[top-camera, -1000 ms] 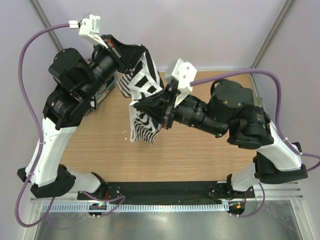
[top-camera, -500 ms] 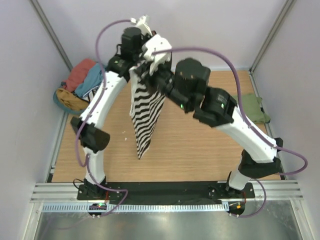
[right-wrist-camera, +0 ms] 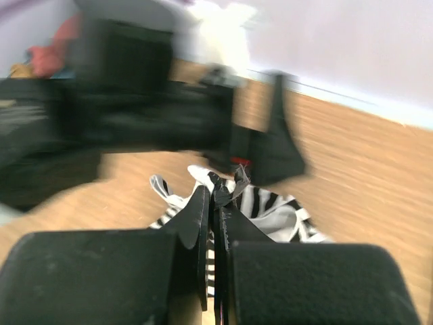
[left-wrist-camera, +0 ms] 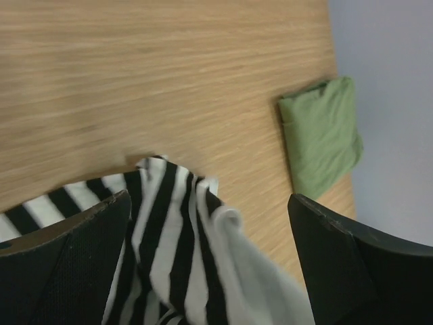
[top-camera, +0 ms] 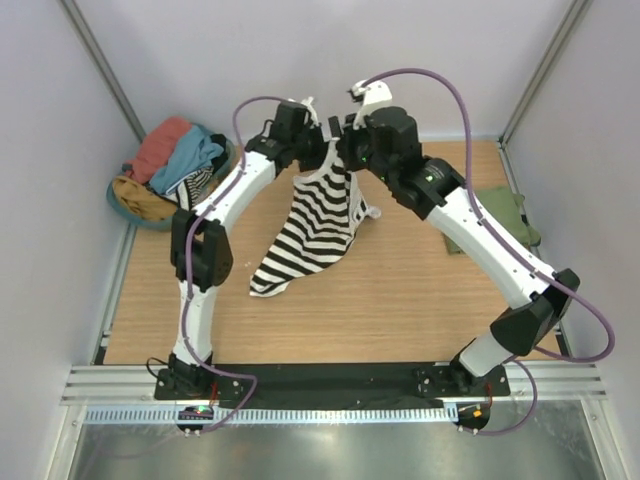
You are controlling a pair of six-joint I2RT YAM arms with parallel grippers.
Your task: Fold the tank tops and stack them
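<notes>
**A:** How do the claws stand?

**B:** The right gripper (right-wrist-camera: 215,193) is pinched tight, jaws together on a bunched bit of the striped tank top (top-camera: 315,225) at its upper edge. The left gripper (left-wrist-camera: 208,203) is spread wide. Striped cloth shows between its fingers (left-wrist-camera: 81,257), but nothing is clamped.

**A:** And the top itself?

**B:** It hangs from that right-hand pinch and fans downward, with its lower corner down on the wooden table (top-camera: 400,300).

**A:** The other top?

**B:** The olive green tank top (top-camera: 505,210) lies folded flat, well to the right of the striped one and partly under the right arm.

**A:** Anything else?

**B:** Well to the left of the striped top, a basket (top-camera: 130,205) holds a salmon-red garment (top-camera: 160,145) and a light blue garment (top-camera: 195,155).
</notes>
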